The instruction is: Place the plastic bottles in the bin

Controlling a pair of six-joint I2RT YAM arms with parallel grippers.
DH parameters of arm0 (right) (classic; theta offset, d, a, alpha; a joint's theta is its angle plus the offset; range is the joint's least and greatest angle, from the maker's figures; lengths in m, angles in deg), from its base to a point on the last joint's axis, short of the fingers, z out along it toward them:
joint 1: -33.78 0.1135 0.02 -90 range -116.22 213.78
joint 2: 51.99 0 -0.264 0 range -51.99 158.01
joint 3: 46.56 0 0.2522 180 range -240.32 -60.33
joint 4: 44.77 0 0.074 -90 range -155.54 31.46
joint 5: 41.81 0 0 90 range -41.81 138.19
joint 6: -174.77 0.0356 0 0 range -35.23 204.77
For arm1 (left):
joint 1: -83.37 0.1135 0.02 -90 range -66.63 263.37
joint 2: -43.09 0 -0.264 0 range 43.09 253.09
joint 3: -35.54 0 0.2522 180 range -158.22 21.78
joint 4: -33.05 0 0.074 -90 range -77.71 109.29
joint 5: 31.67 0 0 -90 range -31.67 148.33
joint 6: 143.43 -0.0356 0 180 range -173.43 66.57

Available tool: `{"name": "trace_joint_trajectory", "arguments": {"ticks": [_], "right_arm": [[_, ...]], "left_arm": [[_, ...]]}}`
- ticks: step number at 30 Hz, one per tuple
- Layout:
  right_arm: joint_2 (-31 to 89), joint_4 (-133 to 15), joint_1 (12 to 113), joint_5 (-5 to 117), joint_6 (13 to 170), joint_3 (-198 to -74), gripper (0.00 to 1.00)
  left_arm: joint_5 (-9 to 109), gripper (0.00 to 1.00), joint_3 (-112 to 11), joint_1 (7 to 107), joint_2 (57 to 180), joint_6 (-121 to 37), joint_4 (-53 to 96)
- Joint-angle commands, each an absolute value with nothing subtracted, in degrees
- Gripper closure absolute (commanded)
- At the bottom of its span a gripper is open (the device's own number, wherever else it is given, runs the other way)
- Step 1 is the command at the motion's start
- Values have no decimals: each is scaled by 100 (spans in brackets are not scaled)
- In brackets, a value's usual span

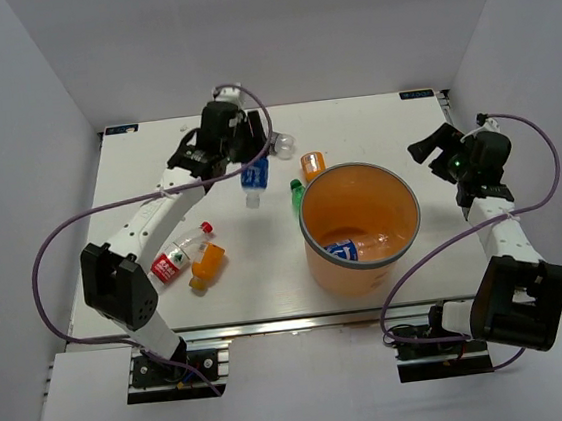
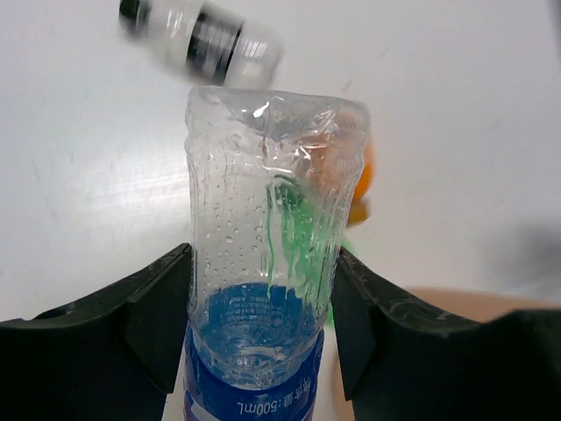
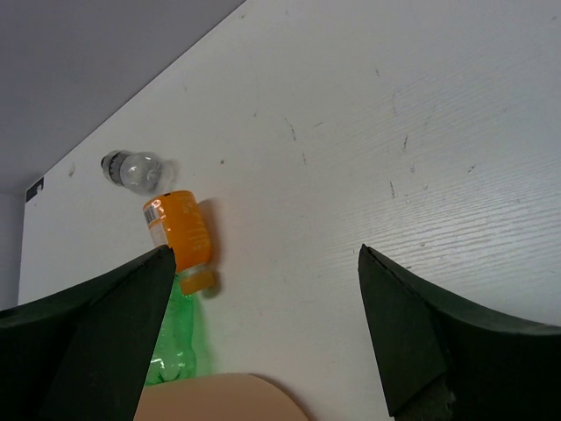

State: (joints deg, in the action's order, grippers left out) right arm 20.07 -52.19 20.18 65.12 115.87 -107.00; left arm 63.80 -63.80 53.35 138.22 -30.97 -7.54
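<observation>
My left gripper (image 1: 244, 160) is shut on a clear bottle with a blue label (image 1: 251, 181) and holds it above the table, left of the orange bin (image 1: 317, 250). In the left wrist view both fingers (image 2: 158, 316) press the bottle (image 2: 263, 254). A clear dark-labelled bottle (image 1: 279, 147), an orange bottle (image 1: 312, 164) and a green bottle (image 1: 299, 197) lie behind and beside the bin. A red-labelled bottle (image 1: 177, 257) and another orange bottle (image 1: 207, 265) lie at the front left. One blue-labelled bottle (image 1: 344, 251) lies in the bin. My right gripper (image 1: 425, 147) is open and empty, right of the bin.
The right wrist view shows the orange bottle (image 3: 180, 232), the green bottle (image 3: 175, 342), the clear bottle (image 3: 131, 168) and the bin's rim (image 3: 219, 399) beyond the open right gripper (image 3: 266, 250). White walls enclose the table on three sides.
</observation>
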Motion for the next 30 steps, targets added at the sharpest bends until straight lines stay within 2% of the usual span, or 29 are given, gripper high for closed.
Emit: {"name": "trace_joint_trajectory", "arguments": {"ticks": [1, 7, 10, 16, 20, 21, 22, 25, 26, 27, 28, 30], "right_arm": [[1833, -4589, 1972, 6937, 11606, -10524, 11], [1798, -4456, 1972, 7069, 11554, -10410, 11], [1833, -4386, 1963, 7131, 11562, -10401, 11], [1929, -4263, 1972, 7359, 11588, -10383, 11], [1956, -4289, 1972, 7491, 11580, -10409, 10], [1956, -4289, 1972, 7491, 11571, -10392, 11], [1938, -4289, 1972, 7491, 11562, -10392, 11], [1903, -4280, 1972, 7491, 11545, -10366, 11], [1894, -4280, 1963, 7491, 11536, -10357, 11], [1886, -4280, 1972, 7474, 11527, -10357, 11], [1877, -4280, 1963, 7473, 11518, -10357, 11], [1859, -4298, 1963, 7456, 11474, -10357, 11]], "left_arm": [[6091, 53, -7347, 5323, 13502, -2953, -569], [3527, 56, -7991, 5261, 13555, -2610, 583], [2803, 56, -8114, 4972, 13660, -2610, 742], [2731, 55, -8044, 4269, 13818, -2671, 786], [2844, 50, -7982, 3830, 13898, -2847, 585], [2888, 47, -7956, 3785, 13906, -2873, 540], [2967, 39, -7851, 3741, 13889, -2882, 514], [3082, 22, -7684, 3662, 13828, -2891, 347], [3195, 12, -7553, 3644, 13749, -2891, 294], [3257, 5, -7499, 3635, 13713, -2900, 259], [3336, 2, -7429, 3626, 13670, -2935, 198], [3573, 2, -7367, 3626, 13547, -2987, 13]]}}
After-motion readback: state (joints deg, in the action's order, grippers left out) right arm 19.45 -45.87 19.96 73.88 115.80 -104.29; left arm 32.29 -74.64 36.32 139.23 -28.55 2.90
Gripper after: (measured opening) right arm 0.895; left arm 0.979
